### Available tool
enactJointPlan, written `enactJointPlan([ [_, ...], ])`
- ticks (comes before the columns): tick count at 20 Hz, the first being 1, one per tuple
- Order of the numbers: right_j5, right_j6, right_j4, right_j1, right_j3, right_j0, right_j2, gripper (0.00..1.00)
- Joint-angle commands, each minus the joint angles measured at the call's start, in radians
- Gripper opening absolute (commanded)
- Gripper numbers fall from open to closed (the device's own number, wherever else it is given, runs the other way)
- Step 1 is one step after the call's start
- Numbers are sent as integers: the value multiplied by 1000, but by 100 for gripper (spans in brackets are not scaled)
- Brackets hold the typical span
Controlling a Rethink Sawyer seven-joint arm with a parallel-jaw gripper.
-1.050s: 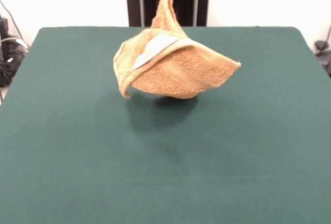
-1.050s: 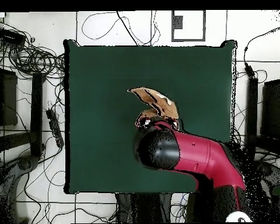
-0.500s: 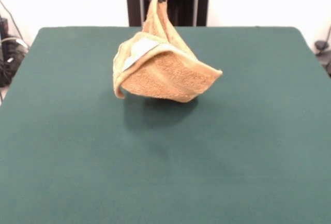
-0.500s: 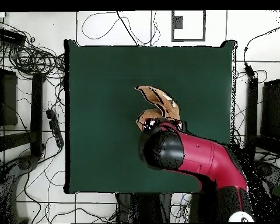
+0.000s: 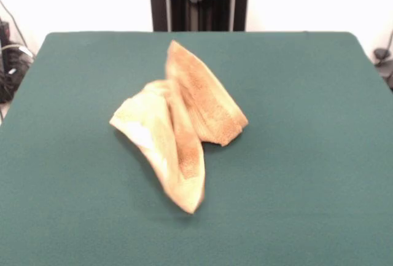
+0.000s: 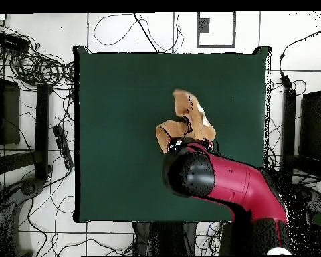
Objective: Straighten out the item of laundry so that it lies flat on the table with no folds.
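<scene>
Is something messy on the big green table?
Yes. The orange towel lies crumpled near the middle of the table, folded over itself in two lumpy flaps instead of lying flat. Nothing looks spilled or broken.

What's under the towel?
Only the green table shows around the crumpled towel. The towel lies folded over itself, so anything beneath its folds is covered and cannot be seen.

A red and black arm (image 6: 223, 184) reaches over the dark green table (image 6: 116, 134), its head covering part of a crumpled orange-tan towel (image 6: 188, 117)
</scene>
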Motion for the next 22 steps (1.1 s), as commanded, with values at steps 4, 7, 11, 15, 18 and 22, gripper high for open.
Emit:
enactJointPlan([
  [4, 43, 190, 36, 74, -2, 40, 25, 100],
  [7, 45, 192, 40, 82, -1, 40, 28, 100],
  [11, 43, 194, 46, 86, -1, 40, 29, 100],
  [15, 26, 204, 44, 102, -5, 49, 27, 100],
  [18, -81, 207, 52, 181, 7, 30, 57, 100],
  [22, -190, 224, 31, 309, -48, 47, 40, 100],
])
